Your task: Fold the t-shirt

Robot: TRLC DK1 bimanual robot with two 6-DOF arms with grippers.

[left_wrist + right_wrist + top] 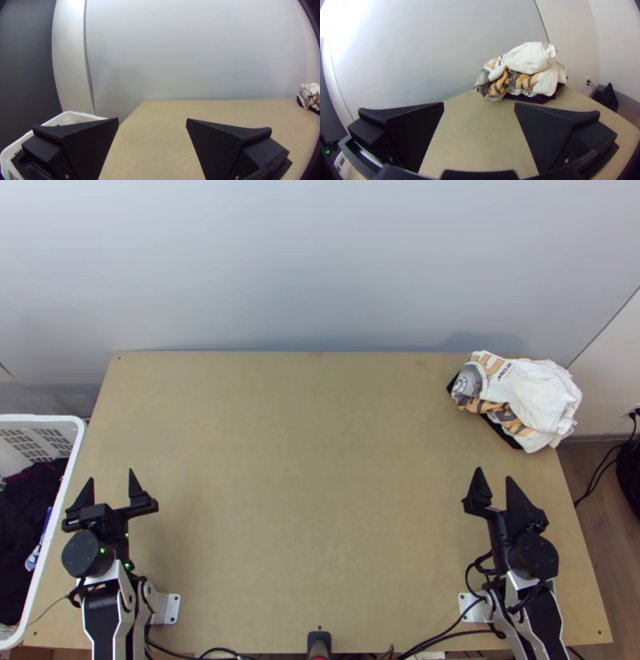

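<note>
A white t-shirt (544, 396) with orange and dark print lies bunched on dark folded cloth at the table's far right corner. The right wrist view shows the t-shirt (533, 63) beyond the fingers, and the left wrist view has it (313, 93) at the far side. My left gripper (111, 488) is over the near left of the table, open and holding nothing; in its wrist view the gripper (152, 121) has a wide gap. My right gripper (494, 476), also open, is below the t-shirt in the top view, well apart from it; its own view shows the gripper (479, 105) with nothing between the fingers.
A white basket (70, 460) with dark clothes (28, 516) stands against the table's left side. Bare wood of the table (312, 476) stretches between the arms. A pale wall (320, 260) rises behind the far edge. Black cables (448, 634) run along the near edge.
</note>
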